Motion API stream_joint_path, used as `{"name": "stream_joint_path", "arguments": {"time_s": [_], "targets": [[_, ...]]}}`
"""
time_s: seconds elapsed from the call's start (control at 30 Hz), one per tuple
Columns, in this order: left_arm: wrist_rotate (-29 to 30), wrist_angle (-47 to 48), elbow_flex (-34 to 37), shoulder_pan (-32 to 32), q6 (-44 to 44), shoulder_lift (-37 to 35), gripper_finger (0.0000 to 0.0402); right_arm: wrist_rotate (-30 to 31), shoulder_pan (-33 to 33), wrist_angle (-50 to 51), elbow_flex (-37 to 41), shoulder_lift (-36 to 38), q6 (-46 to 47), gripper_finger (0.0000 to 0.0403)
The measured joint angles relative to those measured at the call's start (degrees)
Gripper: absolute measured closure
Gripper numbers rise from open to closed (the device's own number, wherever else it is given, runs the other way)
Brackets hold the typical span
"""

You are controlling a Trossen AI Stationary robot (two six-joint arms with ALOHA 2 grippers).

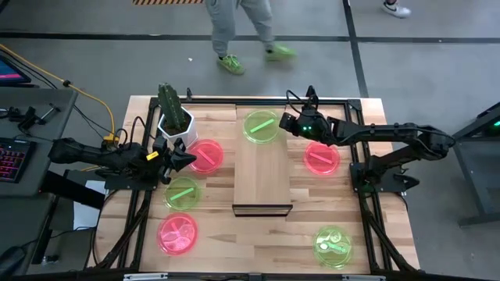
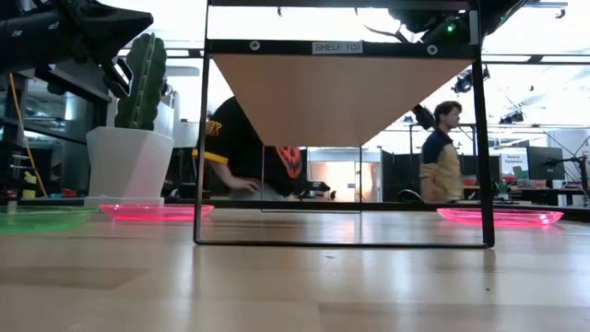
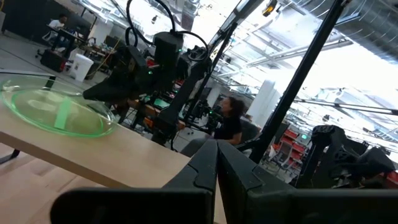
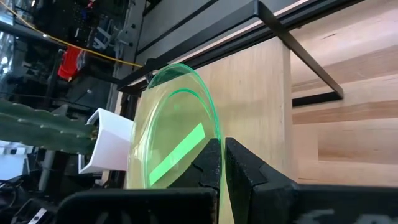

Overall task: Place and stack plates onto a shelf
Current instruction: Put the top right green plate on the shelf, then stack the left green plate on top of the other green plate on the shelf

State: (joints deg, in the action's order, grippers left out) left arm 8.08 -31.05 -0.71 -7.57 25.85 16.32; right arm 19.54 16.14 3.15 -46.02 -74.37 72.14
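We see the right gripper point(image 1: 286, 125) jaws clamped on a green plate point(image 1: 261, 126) lying flat on the shelf point(image 1: 262, 168), its bar mark running diagonally, while the left gripper point(image 1: 187, 160) jaws are together.

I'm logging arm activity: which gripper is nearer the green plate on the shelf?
The right. The right gripper is at the edge of the green plate lying at the far end of the shelf, fingers shut. The left gripper sits off the shelf's side, by a pink plate.

One green plate point(image 1: 261, 126) lies on the shelf point(image 1: 262, 176); five lie around it.
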Motion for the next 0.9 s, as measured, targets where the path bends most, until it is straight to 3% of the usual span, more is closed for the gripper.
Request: {"name": "stream_joint_path", "arguments": {"time_s": [0.3,0.63,0.9], "targets": [[0.00,0.02,0.00,0.00,0.02,0.00,0.0398,0.85,0.00,0.42,0.00,0.00,-0.09,0.0393],[0.00,0.00,0.00,0.00,0.00,0.00,0.0398,-0.05,0.20,-0.32,0.00,0.53,-2.99,0.0291],[0.00,0.00,-0.02,0.00,0.00,0.01,0.0398,-2.32,2.65,4.11,-0.02,9.00,-13.21,0.0246]]}}
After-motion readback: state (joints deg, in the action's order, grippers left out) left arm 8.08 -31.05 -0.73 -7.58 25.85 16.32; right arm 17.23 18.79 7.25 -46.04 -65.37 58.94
